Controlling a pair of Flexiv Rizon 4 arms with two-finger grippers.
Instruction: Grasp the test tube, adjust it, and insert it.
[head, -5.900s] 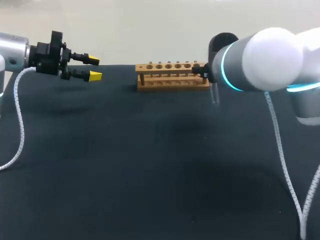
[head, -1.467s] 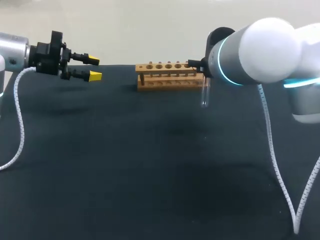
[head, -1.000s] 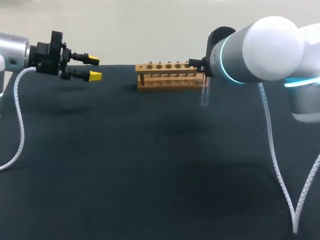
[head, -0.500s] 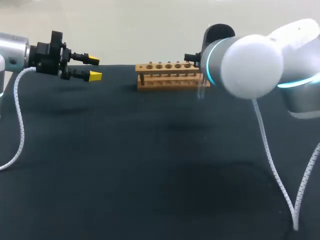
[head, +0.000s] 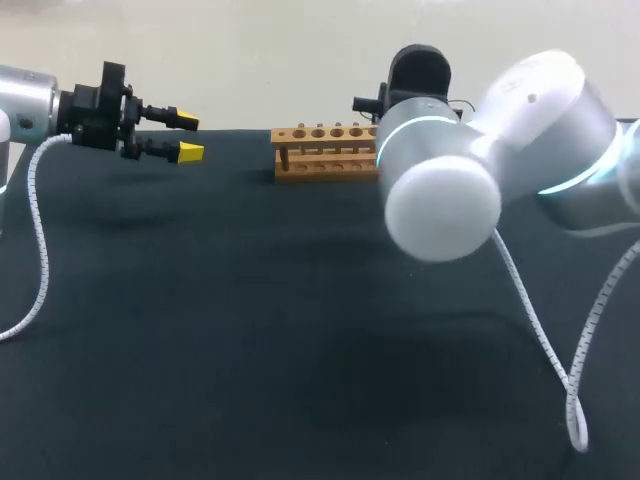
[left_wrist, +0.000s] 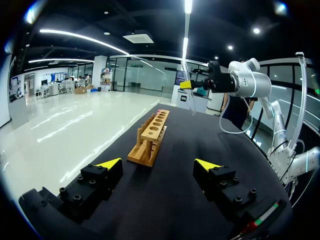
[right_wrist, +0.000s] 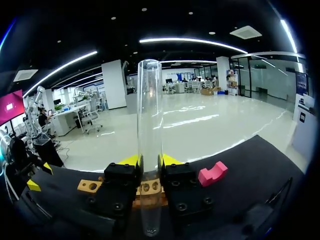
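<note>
Test tube (right_wrist: 150, 125), pinched in the right gripper (right_wrist: 150, 161), now hangs above the wooden rack (head: 325, 152) near the table's (head: 250, 330) far edge instead of low beside its right end, so insertion seems next.

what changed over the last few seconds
The right arm swung left and rose, carrying the test tube from low beside the right end of the wooden rack to higher up, roughly over that end. The arm's elbow now hides the tube in the head view. Its jaws stayed shut on the tube. The left arm kept still with its jaws open, and the rack did not shift.
</note>
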